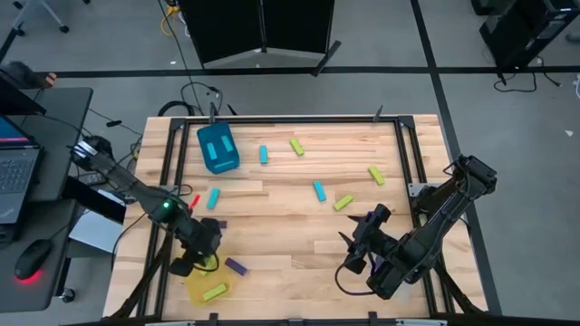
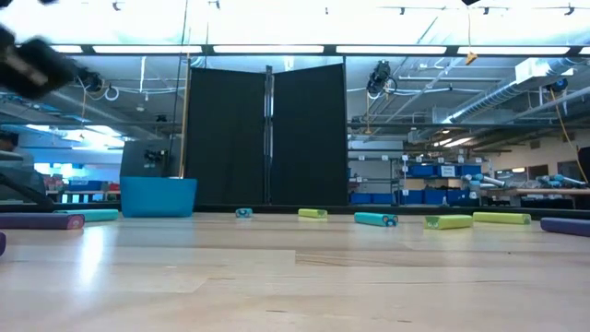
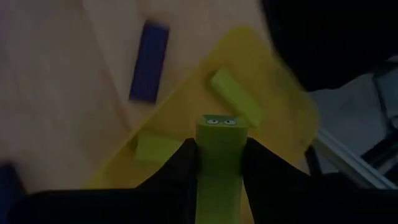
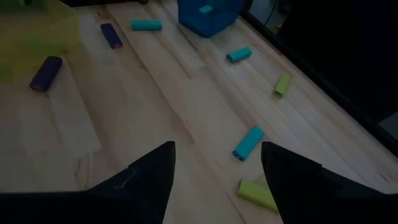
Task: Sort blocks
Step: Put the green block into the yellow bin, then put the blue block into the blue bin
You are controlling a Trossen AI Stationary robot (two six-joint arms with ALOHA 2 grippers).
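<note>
Left wrist view shows the left gripper point(image 3: 219, 163) with its jaws clenched on a lime block point(image 3: 219, 155), held over the yellow bin point(image 3: 273, 93) at the surface's near left corner; two more lime blocks point(image 3: 235, 96) lie inside it. A purple block point(image 1: 236, 266) rests just beside that bin. Other cyan and lime blocks point(image 1: 319, 190) lie scattered across the middle of the pale wooden surface point(image 1: 299, 226), and a teal bin point(image 1: 217, 148) stands near the far left corner. The right gripper point(image 1: 349, 254) hangs near the right edge, jaws released and wide, holding nothing. Beyond the surface, the low view shows a black folding screen point(image 2: 267, 134), shelving with blue crates point(image 2: 429, 171) and ceiling strip lights point(image 2: 267, 49). A laptop point(image 1: 16, 177) and mouse point(image 1: 33, 258) sit on a side desk at left.
</note>
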